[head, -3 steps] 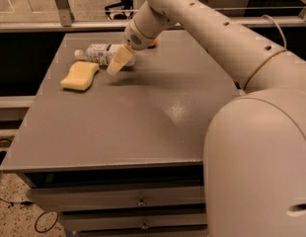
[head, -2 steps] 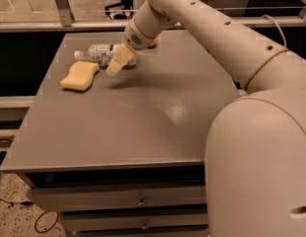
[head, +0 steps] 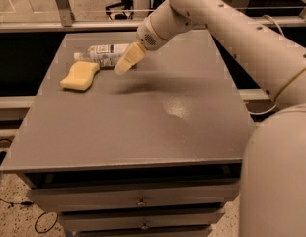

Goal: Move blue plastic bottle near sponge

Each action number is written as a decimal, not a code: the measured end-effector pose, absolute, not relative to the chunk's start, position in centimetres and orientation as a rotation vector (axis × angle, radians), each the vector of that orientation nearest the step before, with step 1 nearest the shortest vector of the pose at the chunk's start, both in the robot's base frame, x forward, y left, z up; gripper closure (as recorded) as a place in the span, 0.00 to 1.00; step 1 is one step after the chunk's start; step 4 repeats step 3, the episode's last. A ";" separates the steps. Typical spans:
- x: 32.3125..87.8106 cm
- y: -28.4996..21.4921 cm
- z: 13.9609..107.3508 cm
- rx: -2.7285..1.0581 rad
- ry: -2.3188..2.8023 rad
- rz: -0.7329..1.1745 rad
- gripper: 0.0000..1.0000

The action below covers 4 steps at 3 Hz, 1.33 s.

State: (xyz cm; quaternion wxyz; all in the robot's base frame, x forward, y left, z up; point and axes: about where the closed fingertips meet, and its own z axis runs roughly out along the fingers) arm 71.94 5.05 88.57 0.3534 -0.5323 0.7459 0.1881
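The blue plastic bottle (head: 104,54) lies on its side at the far left of the grey table (head: 143,127), white cap pointing left. The pale yellow sponge (head: 80,76) lies just in front of it, to the left, a small gap apart. My gripper (head: 125,61) hangs from the white arm (head: 227,28) at the bottle's right end, just above the table. It covers the bottle's base, and I cannot tell whether it touches the bottle.
The table has drawers (head: 138,201) along its front. A railing (head: 94,26) and a dark gap run behind the table's far edge. My white body (head: 281,172) fills the right foreground.
My gripper has shifted slightly to the right along the bottle's end. The bottle and the sponge lie about where they were.
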 end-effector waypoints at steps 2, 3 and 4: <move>67.7 -4.9 92.6 -1.228 1.725 0.659 0.00; 67.6 -5.2 92.6 -1.222 1.722 0.664 0.00; 67.6 -5.2 92.6 -1.222 1.722 0.664 0.00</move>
